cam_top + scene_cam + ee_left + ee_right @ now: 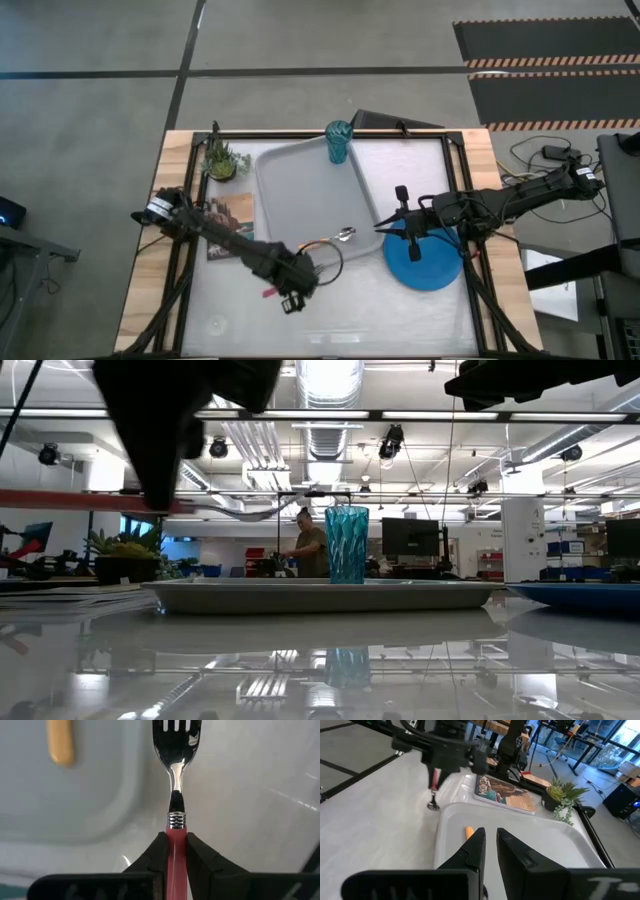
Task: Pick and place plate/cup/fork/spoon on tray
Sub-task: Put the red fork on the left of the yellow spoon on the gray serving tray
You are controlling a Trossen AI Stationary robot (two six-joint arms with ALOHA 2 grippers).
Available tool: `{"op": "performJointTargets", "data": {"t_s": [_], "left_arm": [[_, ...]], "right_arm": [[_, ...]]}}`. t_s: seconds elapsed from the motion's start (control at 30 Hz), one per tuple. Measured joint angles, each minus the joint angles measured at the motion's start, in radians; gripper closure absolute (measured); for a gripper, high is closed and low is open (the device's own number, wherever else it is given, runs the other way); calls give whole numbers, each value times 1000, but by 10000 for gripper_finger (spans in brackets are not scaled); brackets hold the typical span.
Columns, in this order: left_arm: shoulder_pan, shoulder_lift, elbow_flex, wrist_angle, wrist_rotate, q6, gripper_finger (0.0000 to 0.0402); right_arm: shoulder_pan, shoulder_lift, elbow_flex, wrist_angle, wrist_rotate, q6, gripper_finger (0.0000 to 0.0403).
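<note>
Tray [300, 185] sits at centre of the high view, tilted slightly, long side running from upper left to lower right. Contents: the cup [339, 141] stands upright in the tray's upper right corner; in the low view the cup [346, 544] rises from the tray floor at frame centre, the tray rim [320, 595] a long band under it. The spoon [335, 237] lies at the tray's lower right corner, metal bowl toward the right, orange handle toward the left; whether all of it lies inside the rim cannot be told from above. In the left wrist view an orange handle end [61, 742] rests on the tray floor, upper left of frame.

Plate [424, 257] lies flat on the table right of the tray, outside it, nothing on it; the low view shows its edge [580, 594] at far right.

Left gripper [290, 290] is below the tray's lower edge, lower centre of the high view. Its fingers [159, 857] are clamped on the pink handle of the fork [175, 775], tines pointing away over the table beside the tray's rounded rim.

Right gripper [400, 222] hangs over the plate's upper left edge; its fingers [476, 847] stand a narrow gap apart, holding nothing.

Off the tray, left side of the table: a book [230, 222] and a small potted plant [222, 160].
</note>
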Motion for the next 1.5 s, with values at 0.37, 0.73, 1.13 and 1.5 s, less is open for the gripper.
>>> {"op": "performJointTargets", "data": {"t_s": [0.37, 0.73, 1.13, 1.5], "left_arm": [[218, 0, 0, 1, -60, 326, 380], [403, 30, -13, 124, -109, 591, 380], [445, 45, -45, 235, -110, 626, 380], [445, 46, -126, 282, -117, 614, 380]], "right_arm": [[0, -38, -1, -56, 0, -10, 367], [0, -122, -1, -129, 1, 19, 367], [0, -126, -1, -150, 1, 23, 367], [0, -126, -1, -149, 1, 26, 367]]}}
